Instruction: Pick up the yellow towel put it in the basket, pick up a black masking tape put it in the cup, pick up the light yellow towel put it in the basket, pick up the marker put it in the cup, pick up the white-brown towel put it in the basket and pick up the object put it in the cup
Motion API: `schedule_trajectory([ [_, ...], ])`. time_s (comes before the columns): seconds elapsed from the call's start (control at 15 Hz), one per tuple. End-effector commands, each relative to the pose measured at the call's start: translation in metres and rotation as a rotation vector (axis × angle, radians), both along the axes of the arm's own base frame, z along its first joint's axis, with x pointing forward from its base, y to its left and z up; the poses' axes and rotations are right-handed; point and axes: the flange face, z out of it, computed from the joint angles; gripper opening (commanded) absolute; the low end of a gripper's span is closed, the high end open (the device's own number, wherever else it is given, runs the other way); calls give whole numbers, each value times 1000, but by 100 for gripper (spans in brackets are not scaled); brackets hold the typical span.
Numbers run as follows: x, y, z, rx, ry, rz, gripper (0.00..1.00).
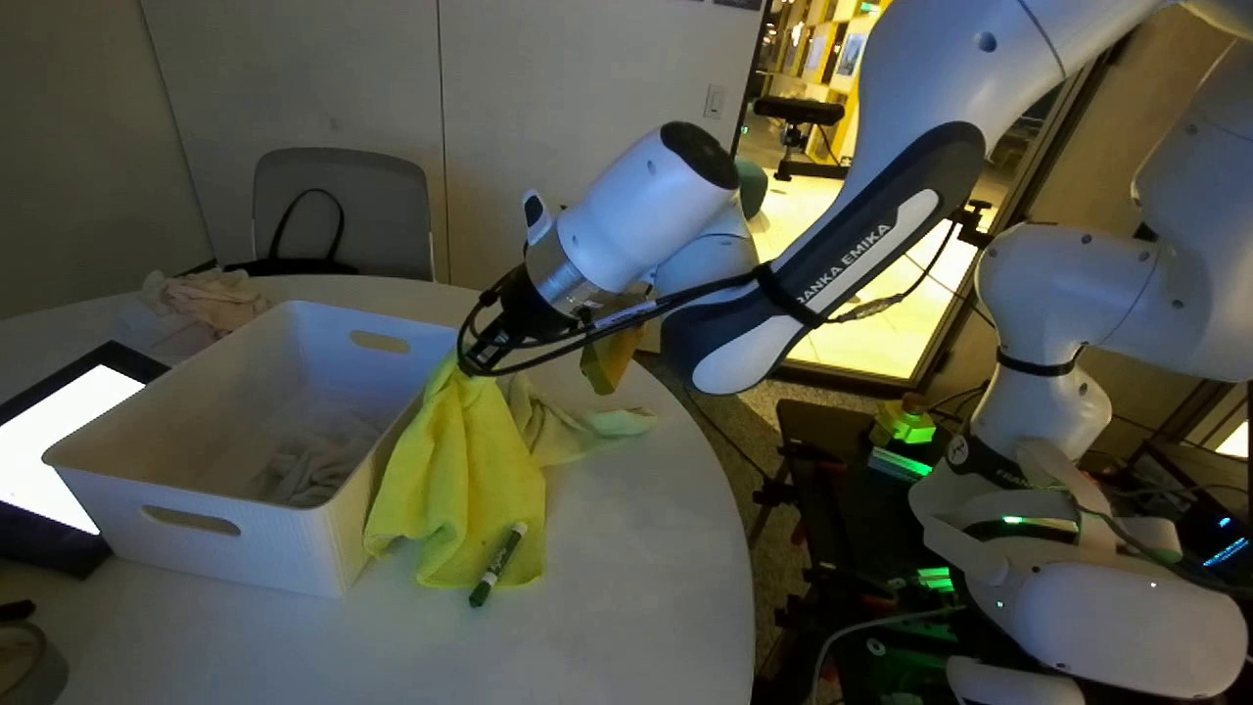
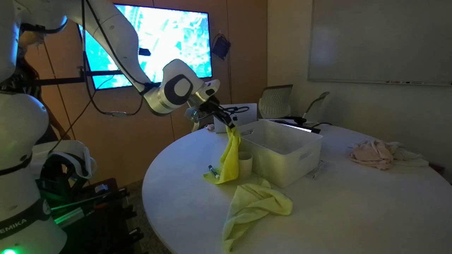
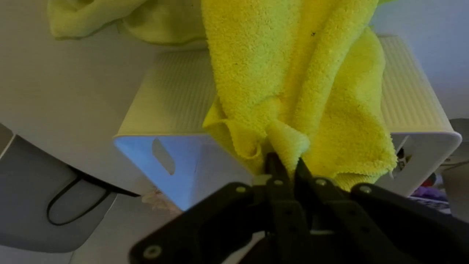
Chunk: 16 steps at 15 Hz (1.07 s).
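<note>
Clamped in the pincer (image 3: 288,167), seemingly by a fold, the yellow towel (image 1: 460,475) hangs below.

The yellow towel (image 3: 256,66) is rough, tufted cloth. The basket (image 3: 172,99) is matt plastic with fine ribs. The tabletop (image 2: 353,211) looks smooth.

In an exterior view, the white rectangular plastic tub (image 1: 264,548), holding a pale crumpled cloth (image 1: 321,455), stood on the white round table (image 1: 617,578), left of the bright yellow towel (image 1: 460,480). The short dark marker (image 1: 497,565) lay across the towel's hem. In an exterior view, the white round cup (image 2: 245,164) stood between towel and tub, behind the light yellow towel (image 2: 256,204).
</note>
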Motion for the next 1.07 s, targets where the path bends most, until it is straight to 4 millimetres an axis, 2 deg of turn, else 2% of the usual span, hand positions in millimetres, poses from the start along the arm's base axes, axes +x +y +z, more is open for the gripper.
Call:
schedule_trajectory([
  [0.0,-2,8,19,-4,-45,-37,2],
  [0.67,7,-7,37,57,-76,-215,2],
  [1.0,14,-9,47,80,-95,-266,2],
])
